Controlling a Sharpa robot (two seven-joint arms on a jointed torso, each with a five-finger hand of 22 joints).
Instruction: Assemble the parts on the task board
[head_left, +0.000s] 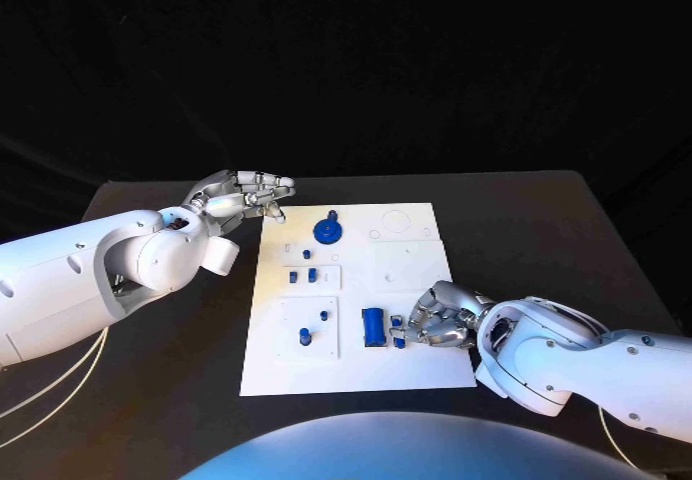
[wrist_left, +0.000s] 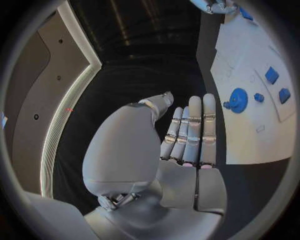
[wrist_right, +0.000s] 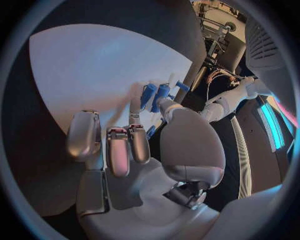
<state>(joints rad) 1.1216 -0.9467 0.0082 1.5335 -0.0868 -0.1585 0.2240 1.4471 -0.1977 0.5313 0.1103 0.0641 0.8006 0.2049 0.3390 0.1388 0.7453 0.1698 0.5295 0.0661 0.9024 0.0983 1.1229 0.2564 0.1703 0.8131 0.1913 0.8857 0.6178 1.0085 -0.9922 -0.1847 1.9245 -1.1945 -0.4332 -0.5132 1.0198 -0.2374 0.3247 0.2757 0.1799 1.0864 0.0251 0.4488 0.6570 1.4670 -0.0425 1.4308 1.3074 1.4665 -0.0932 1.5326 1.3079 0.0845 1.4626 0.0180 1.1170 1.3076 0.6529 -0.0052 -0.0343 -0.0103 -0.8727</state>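
Head view: the black surface (head_left: 548, 230) carries the white board (head_left: 411, 365) at its middle, lying lengthwise away from the robot. The left robot hand (head_left: 245, 192) hovers over the surface just beside the board's far left corner; in the left wrist view its fingers (wrist_left: 195, 127) lie straight and side by side with the thumb a little apart, holding nothing. The right robot hand (head_left: 440, 315) sits over the board's near right part, fingers curled inward, close to a blue block (head_left: 374, 327) that stands in a recess there; whether it grips a part I cannot tell, though in the right wrist view blue pieces (wrist_right: 156, 95) lie right at the tips of its fingers (wrist_right: 128, 145). Of the parts, the largest is a round blue disc (head_left: 330, 231) near the board's far end, also seen from the left wrist (wrist_left: 238, 100) with a small knob beside it. Two small blue pieces (head_left: 303, 276) rest at the board's middle left, and two more small pieces (head_left: 306, 335) sit in the near left panel.
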